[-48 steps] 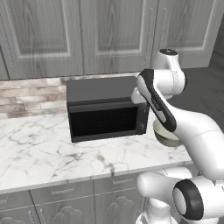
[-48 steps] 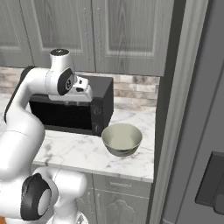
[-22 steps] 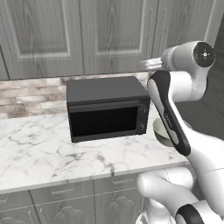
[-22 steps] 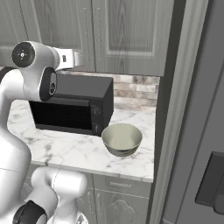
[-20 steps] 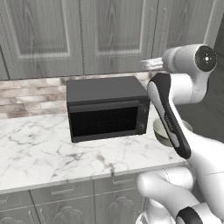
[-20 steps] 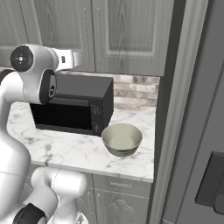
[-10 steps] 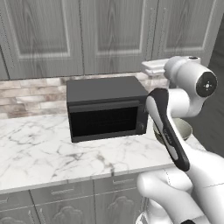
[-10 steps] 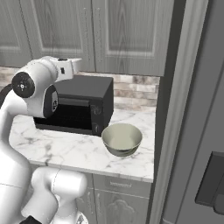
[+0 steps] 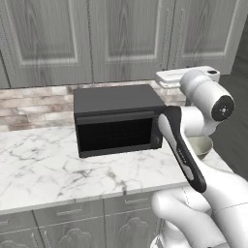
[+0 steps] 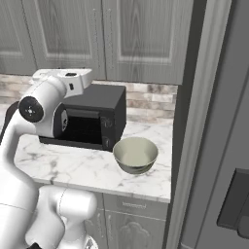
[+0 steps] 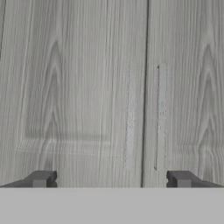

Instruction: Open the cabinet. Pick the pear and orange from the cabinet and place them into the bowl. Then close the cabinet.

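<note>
Cabinet: the cabinet (image 11: 109,87) hangs on the wall above the desk, straight ahead of my hand; both tall doors are shut, the seam between them running top to bottom.
Handles: two slim handles (image 11: 130,116) stand upright, one on each side of that seam, long axis vertical.
Tool: my tool (image 11: 111,179) is spread as wide as it goes and holds nothing; its two dark tips sit on either side of the seam, short of the doors as far as I can tell.
Tool height: in the left base view my hand (image 9: 181,76) is level with the bottom edge of the doors, above the microwave.
Bowl: the bowl (image 10: 135,154) stands upright on the desk (image 10: 78,165), just right of the microwave, cream inside, nothing in it.
Microwave: the black microwave (image 9: 118,118) sits on the desk against the brick backsplash, door closed.
</note>
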Tool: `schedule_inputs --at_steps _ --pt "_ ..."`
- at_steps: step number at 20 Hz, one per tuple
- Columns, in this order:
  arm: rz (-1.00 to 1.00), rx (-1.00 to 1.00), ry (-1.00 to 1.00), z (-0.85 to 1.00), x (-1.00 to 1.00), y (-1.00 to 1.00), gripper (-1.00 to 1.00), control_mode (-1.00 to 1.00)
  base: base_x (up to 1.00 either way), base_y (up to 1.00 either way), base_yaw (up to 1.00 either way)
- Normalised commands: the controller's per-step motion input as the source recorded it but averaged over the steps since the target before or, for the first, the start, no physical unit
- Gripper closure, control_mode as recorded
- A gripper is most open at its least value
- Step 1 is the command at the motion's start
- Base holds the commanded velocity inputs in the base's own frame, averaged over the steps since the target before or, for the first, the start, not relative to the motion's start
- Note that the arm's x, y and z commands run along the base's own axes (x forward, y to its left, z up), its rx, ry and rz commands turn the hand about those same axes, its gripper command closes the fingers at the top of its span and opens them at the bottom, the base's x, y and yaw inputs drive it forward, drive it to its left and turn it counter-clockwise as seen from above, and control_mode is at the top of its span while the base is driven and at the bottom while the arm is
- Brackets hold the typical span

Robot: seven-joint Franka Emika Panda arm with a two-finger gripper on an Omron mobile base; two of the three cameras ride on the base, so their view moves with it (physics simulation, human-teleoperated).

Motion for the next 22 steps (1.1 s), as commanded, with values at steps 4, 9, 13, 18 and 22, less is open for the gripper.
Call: schedule_inputs --at_steps 4,9,13,18,22 --pt "0.0 0.0 -0.18 0.06 -0.01 -0.15 -1.0 -1.0 0.0 0.0 0.0" --pt "0.0 0.0 -0.15 0.0 0.0 -0.07 -1.0 -1.0 0.0 0.0 0.0" --pt "0.0 0.0 -0.07 0.0 0.11 -0.06 -1.0 -1.0 0.0 0.0 0.0" --pt "0.0 0.0 -0.1 0.0 0.06 -0.17 -1.0 -1.0 0.0 0.0 0.0" --pt "0.0 0.0 -0.01 0.0 0.0 -0.02 -1.0 -1.0 0.0 0.0 0.0"
